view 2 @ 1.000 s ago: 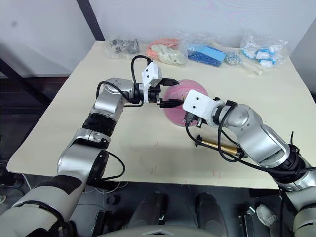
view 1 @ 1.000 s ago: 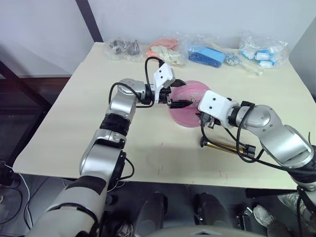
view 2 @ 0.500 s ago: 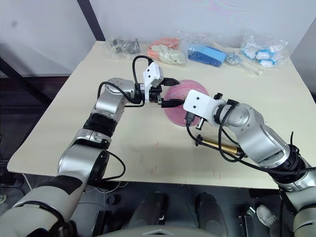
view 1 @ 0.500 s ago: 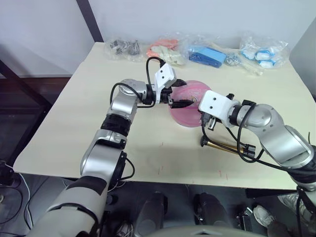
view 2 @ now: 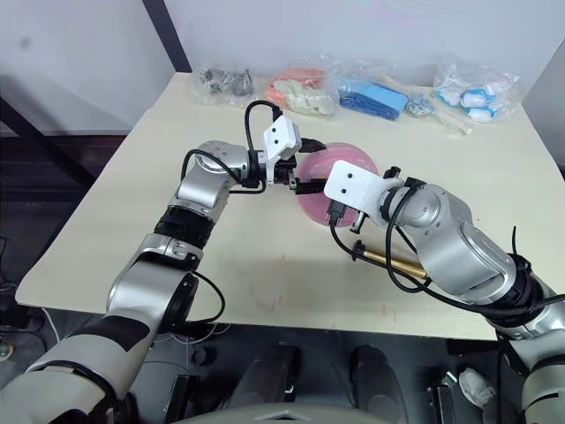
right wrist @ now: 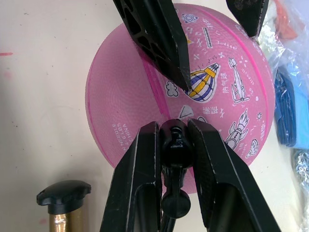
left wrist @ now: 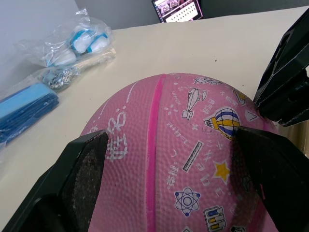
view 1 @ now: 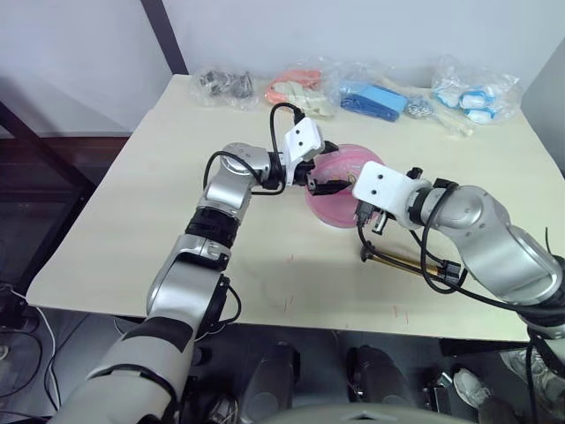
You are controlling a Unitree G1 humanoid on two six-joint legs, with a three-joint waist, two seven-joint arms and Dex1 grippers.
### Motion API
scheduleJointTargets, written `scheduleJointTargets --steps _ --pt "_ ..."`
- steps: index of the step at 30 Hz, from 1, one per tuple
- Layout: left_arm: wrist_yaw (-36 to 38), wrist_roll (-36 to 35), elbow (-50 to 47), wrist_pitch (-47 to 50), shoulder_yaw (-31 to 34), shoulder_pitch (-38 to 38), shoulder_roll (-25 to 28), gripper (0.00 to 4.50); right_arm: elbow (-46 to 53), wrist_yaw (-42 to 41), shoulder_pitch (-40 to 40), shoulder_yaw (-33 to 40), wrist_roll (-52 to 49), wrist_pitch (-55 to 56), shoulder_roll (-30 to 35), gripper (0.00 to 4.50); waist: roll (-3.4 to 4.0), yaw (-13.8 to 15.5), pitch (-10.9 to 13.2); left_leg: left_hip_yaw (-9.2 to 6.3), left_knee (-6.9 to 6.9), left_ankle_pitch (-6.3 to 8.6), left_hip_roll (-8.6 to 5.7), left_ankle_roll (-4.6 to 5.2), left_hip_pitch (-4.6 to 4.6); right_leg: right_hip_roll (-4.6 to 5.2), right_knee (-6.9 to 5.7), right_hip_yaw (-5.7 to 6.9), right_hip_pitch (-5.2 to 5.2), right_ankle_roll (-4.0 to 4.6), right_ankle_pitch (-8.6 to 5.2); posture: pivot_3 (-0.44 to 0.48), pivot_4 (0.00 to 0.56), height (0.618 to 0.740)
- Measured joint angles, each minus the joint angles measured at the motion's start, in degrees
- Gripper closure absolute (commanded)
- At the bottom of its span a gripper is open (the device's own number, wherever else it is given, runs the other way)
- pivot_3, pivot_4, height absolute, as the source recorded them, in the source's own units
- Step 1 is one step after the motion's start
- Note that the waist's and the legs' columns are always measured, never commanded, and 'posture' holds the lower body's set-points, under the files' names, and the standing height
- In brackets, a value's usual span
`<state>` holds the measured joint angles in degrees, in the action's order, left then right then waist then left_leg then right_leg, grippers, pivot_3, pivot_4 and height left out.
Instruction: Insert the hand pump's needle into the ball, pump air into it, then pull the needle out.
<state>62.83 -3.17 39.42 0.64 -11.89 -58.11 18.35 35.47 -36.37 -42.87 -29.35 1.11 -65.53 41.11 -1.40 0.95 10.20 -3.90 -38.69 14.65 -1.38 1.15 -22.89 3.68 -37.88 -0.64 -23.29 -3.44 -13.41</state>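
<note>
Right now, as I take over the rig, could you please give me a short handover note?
Left gripper: jaws spread on either side of the ball, steadying it on the table.
Right gripper: jaws shut on the black needle fitting at the hose end, held at the ball's near side. The needle itself is hidden, so I cannot tell whether it is in the valve.
The hand pump lies on the table beside the ball, with nothing holding it.
Done: ball braced, fitting gripped.
Left: confirm insertion, pump, pull the needle out.
</note>
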Motion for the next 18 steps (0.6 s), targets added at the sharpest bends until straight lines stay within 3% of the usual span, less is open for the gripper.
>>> scheduleJointTargets --steps 18 --pt "-0.36 0.58 0.07 -1.23 -0.41 0.01 -0.41 0.0 1.85 0.42 -1.33 0.68 -1.8 -6.29 -0.75 4.16 0.01 0.04 0.0 -0.23 0.01 0.0 -0.05 0.0 -0.09 0.04 0.03 0.2 0.01 -0.01 -0.01 0.0 0.15 0.74"
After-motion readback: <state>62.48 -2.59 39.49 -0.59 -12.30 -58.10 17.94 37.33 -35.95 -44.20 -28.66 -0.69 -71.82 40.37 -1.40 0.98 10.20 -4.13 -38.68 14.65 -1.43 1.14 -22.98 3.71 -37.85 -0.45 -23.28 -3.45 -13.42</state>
